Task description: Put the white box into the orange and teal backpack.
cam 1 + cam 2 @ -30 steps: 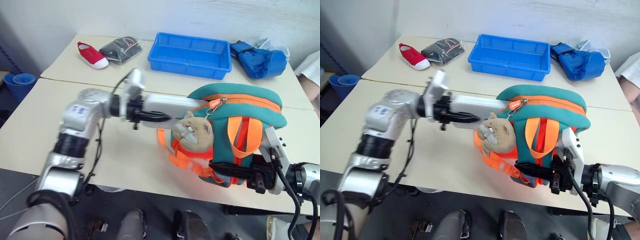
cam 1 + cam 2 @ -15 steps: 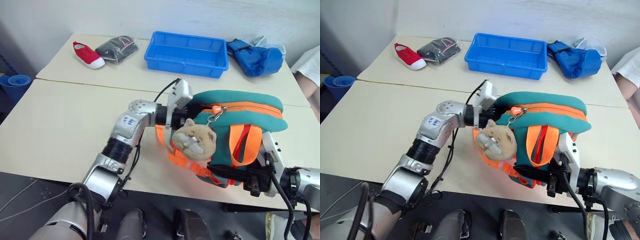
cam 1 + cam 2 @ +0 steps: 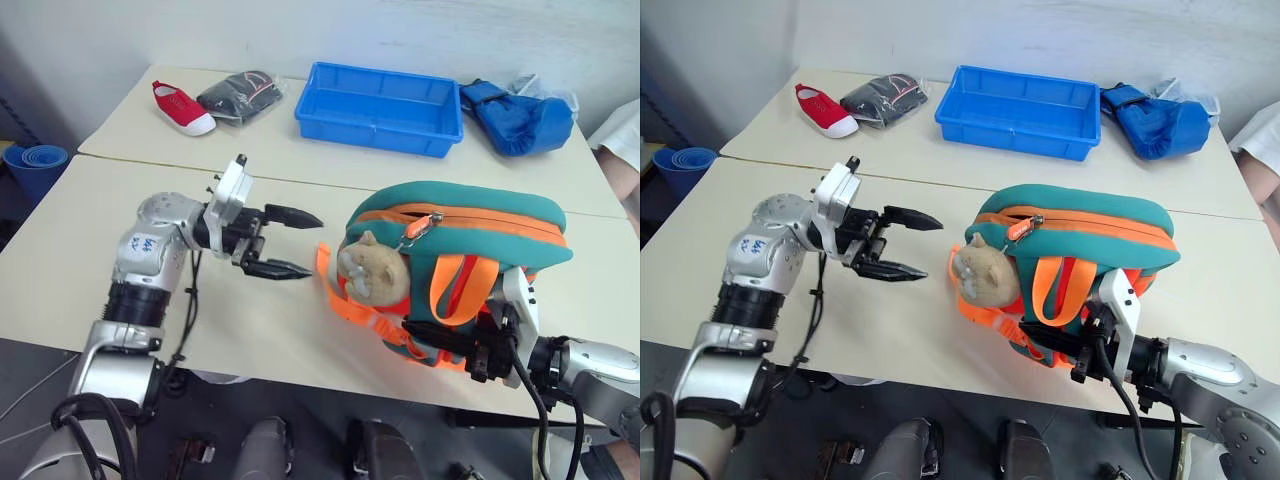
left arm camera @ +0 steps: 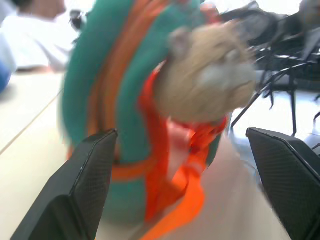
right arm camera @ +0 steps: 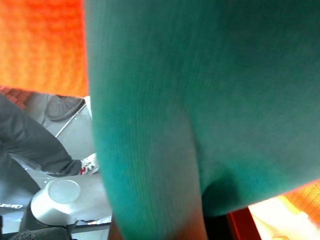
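Observation:
The orange and teal backpack (image 3: 460, 225) lies on its side at the table's front right, its tan cat-face charm (image 3: 372, 272) hanging at the open end. The white box is hidden from view. My left gripper (image 3: 315, 245) hovers level just left of that end, open and empty, pointing at the charm. In the left wrist view its black fingers (image 4: 85, 185) stand wide apart, framing the backpack (image 4: 115, 90) and charm (image 4: 210, 75). My right gripper (image 3: 455, 348) is shut on the backpack's lower edge, by the orange straps. Teal fabric (image 5: 210, 100) lies close against the right wrist camera.
On the far table sit a blue tray (image 3: 380, 108), a red shoe (image 3: 183, 108), a dark wrapped bundle (image 3: 243, 97) and a blue fabric bag (image 3: 518, 118). A person's white sleeve (image 3: 622, 135) shows at the right edge. Bare tabletop lies left of the backpack.
The left gripper pushed the white box into the backpack until it vanished from view, then opened and drew back to the left, empty. The right gripper kept its hold.

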You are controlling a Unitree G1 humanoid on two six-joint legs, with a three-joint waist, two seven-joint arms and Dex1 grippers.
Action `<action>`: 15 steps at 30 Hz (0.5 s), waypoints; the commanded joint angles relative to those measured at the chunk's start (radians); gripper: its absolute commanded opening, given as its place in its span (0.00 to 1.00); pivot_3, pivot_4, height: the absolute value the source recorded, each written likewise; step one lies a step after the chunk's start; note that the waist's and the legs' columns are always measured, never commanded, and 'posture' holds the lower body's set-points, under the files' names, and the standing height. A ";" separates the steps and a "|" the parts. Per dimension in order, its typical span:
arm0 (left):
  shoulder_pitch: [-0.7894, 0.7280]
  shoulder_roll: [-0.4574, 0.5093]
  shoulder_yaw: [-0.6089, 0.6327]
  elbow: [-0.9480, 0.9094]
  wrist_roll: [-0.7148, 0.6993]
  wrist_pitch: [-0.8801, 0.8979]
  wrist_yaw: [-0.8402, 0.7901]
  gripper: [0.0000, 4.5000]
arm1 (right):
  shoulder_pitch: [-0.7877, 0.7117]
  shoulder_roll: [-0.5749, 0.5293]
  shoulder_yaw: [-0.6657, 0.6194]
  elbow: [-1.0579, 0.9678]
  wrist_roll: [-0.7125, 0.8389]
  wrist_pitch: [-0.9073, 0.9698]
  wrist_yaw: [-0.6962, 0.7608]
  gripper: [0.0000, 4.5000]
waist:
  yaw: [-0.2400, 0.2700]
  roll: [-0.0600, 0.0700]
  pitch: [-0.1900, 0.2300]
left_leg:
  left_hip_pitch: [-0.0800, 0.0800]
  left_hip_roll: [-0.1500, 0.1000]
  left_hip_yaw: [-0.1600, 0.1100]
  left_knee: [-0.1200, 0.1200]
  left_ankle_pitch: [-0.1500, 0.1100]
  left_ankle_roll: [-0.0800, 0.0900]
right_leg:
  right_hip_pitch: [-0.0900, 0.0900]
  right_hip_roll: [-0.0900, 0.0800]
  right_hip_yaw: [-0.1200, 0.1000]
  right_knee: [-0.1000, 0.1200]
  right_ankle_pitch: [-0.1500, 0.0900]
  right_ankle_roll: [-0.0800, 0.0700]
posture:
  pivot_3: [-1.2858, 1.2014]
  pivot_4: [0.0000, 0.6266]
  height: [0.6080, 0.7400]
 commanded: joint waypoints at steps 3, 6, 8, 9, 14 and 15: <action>0.077 -0.052 -0.020 -0.212 -0.019 0.003 0.104 0.96 | -0.022 -0.007 0.018 0.009 -0.009 0.008 0.021 0.00 | -0.006 0.000 0.000 | 0.001 0.000 0.000 0.000 0.001 -0.001 | 0.000 0.001 0.000 0.000 0.000 0.000 | 0.52 0.24 1.00; 0.090 -0.110 -0.061 -0.204 0.067 -0.072 0.192 0.96 | -0.043 -0.007 0.028 0.015 -0.008 0.013 0.027 0.00 | -0.007 0.000 0.000 | 0.003 0.001 0.000 0.000 0.001 -0.001 | 0.001 0.001 0.000 0.001 0.000 0.000 | 0.52 0.24 1.00; 0.085 -0.151 -0.071 -0.176 0.126 -0.131 0.264 0.96 | -0.053 -0.006 0.031 0.016 -0.009 0.015 0.027 0.00 | -0.006 0.000 0.000 | 0.003 0.000 0.000 0.000 0.001 -0.001 | 0.001 0.001 0.000 0.001 0.000 0.000 | 0.52 0.24 1.00; 0.082 -0.172 -0.070 -0.165 0.150 -0.157 0.305 0.96 | -0.056 -0.007 0.031 0.016 -0.008 0.017 0.027 0.00 | -0.005 0.000 0.000 | 0.003 0.000 0.000 0.000 0.001 -0.001 | 0.001 0.001 0.000 0.001 0.000 0.000 | 0.52 0.24 1.00; 0.099 -0.214 -0.086 -0.172 0.154 -0.165 0.349 0.84 | -0.070 -0.008 0.022 0.012 0.005 0.029 0.021 0.00 | -0.005 0.000 0.000 | 0.002 0.000 0.000 0.000 0.001 -0.001 | 0.000 0.002 0.000 0.001 0.000 0.000 | 0.52 0.24 1.00; 0.109 -0.207 -0.101 -0.184 0.147 -0.168 0.322 0.78 | -0.071 -0.007 0.020 0.011 0.007 0.031 0.018 0.00 | -0.005 0.000 0.000 | 0.002 0.000 0.000 0.000 0.001 -0.001 | 0.000 0.002 0.000 0.001 0.000 0.000 | 0.52 0.24 1.00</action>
